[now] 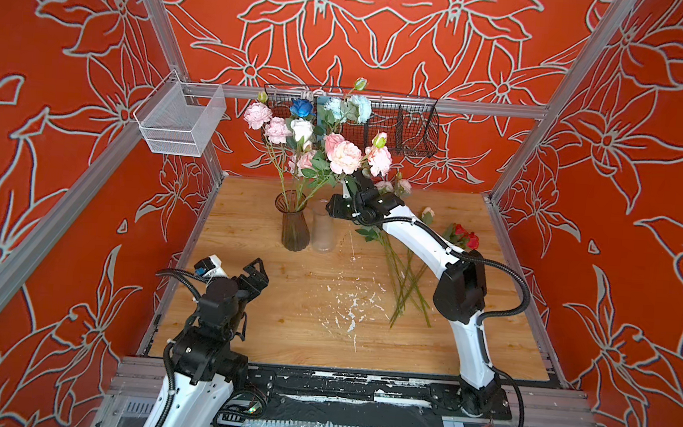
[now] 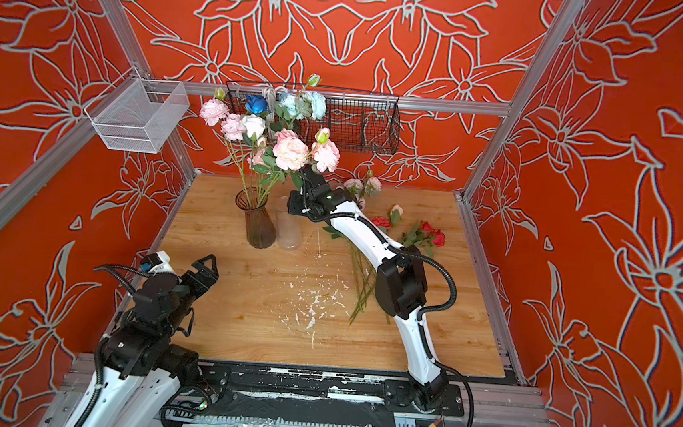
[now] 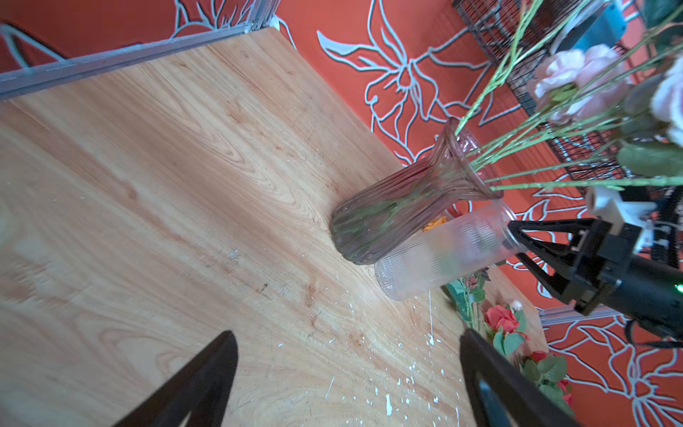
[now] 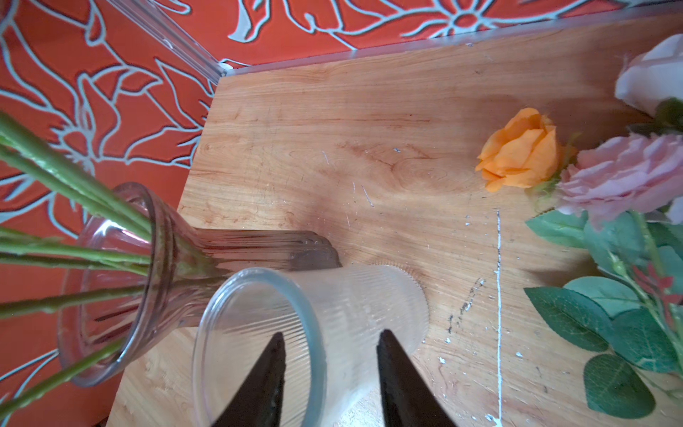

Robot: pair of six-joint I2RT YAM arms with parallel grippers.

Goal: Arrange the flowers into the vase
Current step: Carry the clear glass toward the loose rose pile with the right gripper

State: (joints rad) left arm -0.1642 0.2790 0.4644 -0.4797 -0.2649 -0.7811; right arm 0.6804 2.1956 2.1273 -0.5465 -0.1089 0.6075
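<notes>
Right end effector (image 4: 331, 333) astride ribbed vase (image 4: 369, 295) wall

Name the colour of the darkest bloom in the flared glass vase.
Deep blue rose; see a top view.

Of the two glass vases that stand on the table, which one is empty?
The frosted ribbed straight vase is empty; the darker flared vase beside it holds the upright flowers.

Twin high views over table (image 1: 281, 322); only right wrist view close on ribbed vase (image 3: 443, 255).
</notes>
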